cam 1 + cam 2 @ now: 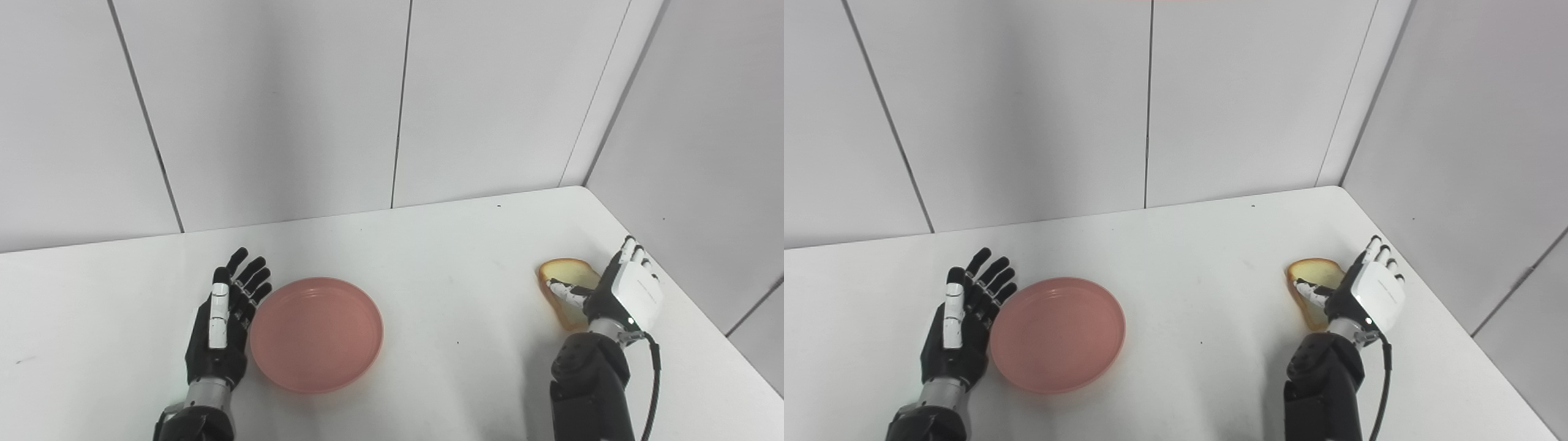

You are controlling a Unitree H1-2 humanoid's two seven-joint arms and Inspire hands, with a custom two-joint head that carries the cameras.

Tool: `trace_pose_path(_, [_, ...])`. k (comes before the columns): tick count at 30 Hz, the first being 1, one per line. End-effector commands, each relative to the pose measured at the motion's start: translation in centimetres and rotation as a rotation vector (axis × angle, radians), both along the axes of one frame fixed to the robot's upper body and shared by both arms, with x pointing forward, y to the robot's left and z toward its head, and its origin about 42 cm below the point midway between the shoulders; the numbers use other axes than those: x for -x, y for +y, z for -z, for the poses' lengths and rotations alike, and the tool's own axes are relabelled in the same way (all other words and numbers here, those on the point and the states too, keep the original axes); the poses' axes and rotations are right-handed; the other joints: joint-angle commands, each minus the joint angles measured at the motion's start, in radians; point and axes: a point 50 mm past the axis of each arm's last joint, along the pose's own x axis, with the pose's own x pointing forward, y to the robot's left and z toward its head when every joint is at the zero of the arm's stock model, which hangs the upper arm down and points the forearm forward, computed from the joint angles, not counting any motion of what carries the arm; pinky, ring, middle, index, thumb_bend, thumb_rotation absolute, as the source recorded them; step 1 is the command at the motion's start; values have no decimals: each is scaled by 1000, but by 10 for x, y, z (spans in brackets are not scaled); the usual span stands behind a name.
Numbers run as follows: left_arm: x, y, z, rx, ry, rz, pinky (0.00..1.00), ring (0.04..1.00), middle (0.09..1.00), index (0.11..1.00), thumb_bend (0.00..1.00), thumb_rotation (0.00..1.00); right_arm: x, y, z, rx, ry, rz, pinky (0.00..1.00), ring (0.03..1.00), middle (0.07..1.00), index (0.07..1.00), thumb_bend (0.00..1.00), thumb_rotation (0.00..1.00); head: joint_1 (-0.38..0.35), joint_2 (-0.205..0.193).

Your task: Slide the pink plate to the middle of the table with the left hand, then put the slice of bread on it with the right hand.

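Observation:
The pink plate (316, 334) lies flat on the white table (453, 257), left of the table's middle. My left hand (223, 321) is open, fingers spread and pointing away, with its side against the plate's left rim. The slice of bread (566, 288) lies on the table at the right. My right hand (618, 291) is open just over the bread's right side, thumb resting above the slice, fingers straight. It holds nothing. Both also show in the right eye view: plate (1057, 334), bread (1315, 288).
White wall panels stand behind the table (392, 104) and along its right side (704, 159). The right table edge runs close beside the right hand (704, 318).

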Motion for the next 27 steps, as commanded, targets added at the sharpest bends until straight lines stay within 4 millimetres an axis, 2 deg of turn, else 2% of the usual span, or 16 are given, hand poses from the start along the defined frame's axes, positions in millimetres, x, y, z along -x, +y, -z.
trace_pose_path(1, [10, 4, 22, -15, 107, 5, 851, 848, 832, 863, 753, 833, -5, -4, -15, 21, -25, -10, 1000, 1000, 1000, 1000, 1000, 231, 1, 0])
trace_pose_path(12, [12, 3, 24, -11, 114, 5, 851, 848, 828, 862, 759, 828, -8, -3, -16, -100, 1, -56, 1000, 1000, 1000, 1000, 1000, 259, 12, 7])
trace_pose_path(17, [12, 2, 23, -9, 113, 1, 852, 851, 834, 862, 755, 826, -8, -3, -18, -136, 5, -70, 1000, 976, 1000, 1000, 1000, 349, 14, 6])
trace_pose_path(27, [12, 3, 25, -6, 122, 1, 852, 851, 831, 863, 764, 820, -7, -5, -18, -158, -13, -77, 1000, 986, 1000, 1000, 1000, 352, 14, 6])
